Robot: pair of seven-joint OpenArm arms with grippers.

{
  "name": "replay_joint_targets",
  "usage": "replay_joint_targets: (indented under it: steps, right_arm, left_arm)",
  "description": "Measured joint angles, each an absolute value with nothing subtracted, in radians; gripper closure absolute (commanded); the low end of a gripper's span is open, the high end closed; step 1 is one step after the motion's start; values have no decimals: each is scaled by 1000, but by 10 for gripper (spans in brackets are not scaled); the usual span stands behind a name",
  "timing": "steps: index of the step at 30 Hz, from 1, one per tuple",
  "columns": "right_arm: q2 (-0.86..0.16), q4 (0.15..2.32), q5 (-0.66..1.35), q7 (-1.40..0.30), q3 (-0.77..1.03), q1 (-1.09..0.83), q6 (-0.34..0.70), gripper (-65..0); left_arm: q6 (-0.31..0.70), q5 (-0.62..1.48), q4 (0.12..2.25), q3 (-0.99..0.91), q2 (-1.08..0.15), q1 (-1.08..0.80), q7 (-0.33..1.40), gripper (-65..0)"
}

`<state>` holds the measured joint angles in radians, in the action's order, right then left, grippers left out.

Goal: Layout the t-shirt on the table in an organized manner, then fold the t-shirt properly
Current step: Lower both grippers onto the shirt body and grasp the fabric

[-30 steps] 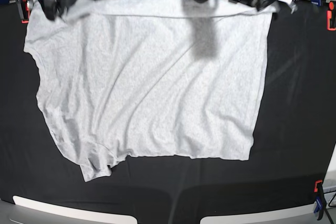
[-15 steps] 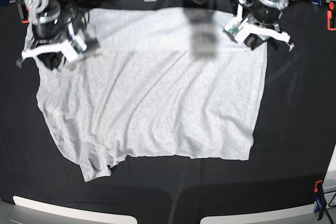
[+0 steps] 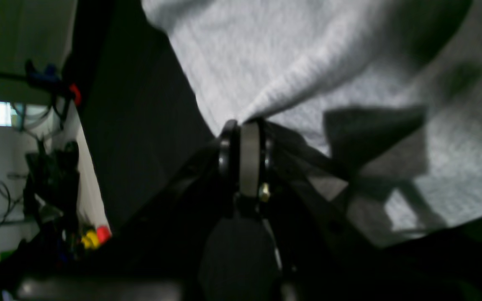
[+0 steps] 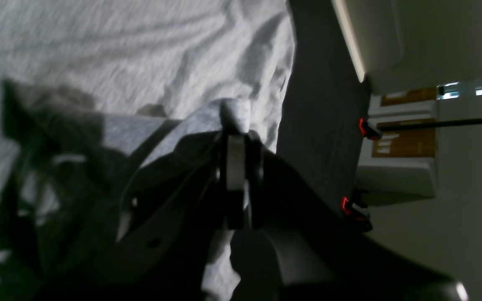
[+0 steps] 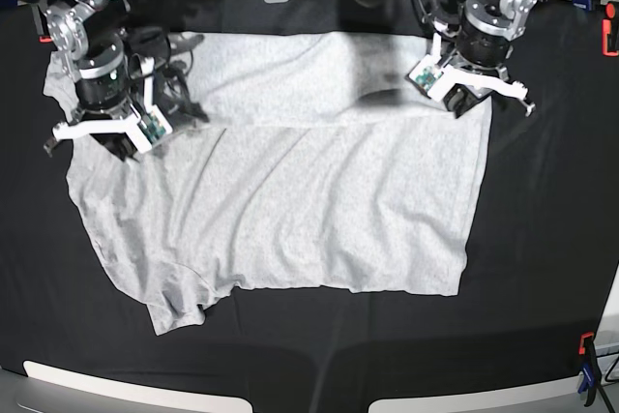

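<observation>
Because a fold needs both corners of an edge carried together, we have one gripper on each far corner of the large light-grey cotton t-shirt (image 5: 290, 191), which lies spread over the wide black cloth-covered table (image 5: 551, 191) with its far strip doubled toward the middle. Our left gripper (image 3: 244, 125) has its jaws pressed together on a peak of the grey fabric, as the left wrist view shows the cloth pulled up into the closed tips. Our right gripper (image 4: 234, 121) is likewise pinching a small bunch of cloth, with a white tuft poking out beyond the tips in the right wrist view.

In the base view, the right gripper (image 5: 116, 128) sits over the shirt's far corner on that view's left, tilted down at the cloth from the table's far edge. The left gripper (image 5: 464, 84) mirrors it on that view's right, just inside the shirt's side hem. We judge the two arms to be roughly level with each other, which should keep the crease straight across the shirt. The sleeve at the near corner is bunched and may need smoothing. A red and blue clamp (image 5: 586, 360) holds the tablecloth at the near edge, well apart from the shirt.
</observation>
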<state>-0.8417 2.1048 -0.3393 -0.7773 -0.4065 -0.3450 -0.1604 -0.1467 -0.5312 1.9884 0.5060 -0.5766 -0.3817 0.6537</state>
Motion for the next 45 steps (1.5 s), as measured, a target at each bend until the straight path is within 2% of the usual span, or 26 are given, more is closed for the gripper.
replay_joint_targets:
  steps: [9,18,27,35,36,37,38,39,45]
  right_arm:
    - [-839,1949,-337,-724,-406,-278,-158,0]
    - [-717,1781,-279,-657,-407,-164,-114,0]
    - [-709,1746,-289,-651,-407,-112,-115,0]
    - [-709,1746,-291,-651,-406,-100,-115,-3]
    - [-709,1746,-291,-651,-406,-100,-115,-81]
    - [-709,1746,-292,-651,-406,-100,-114,-159]
    - [-709,1746,-295,-656,-407,-100,-109,-220]
    - [-709,1746,-315,-678,-407,-99,-103,-258]
    - [-709,1746,-422,-812,-407,-66,-105,-265]
  left_arm:
    - [-147,-500,1956,506,-577,-379,549,0]
    - [-149,-471,1954,509,-577,-348,546,0]
    - [-149,-424,1941,509,-576,-271,543,0]
    - [-149,-423,1778,509,-577,-235,515,0]
    - [-149,-422,1757,509,-577,-235,510,-50]
    - [-149,-421,1743,509,-577,-235,509,-129]
    - [-149,-422,1737,510,-576,-232,525,-196]
    - [-149,-421,1734,510,-577,-226,546,-232]
    - [-150,-424,1734,510,-576,-136,628,-237]
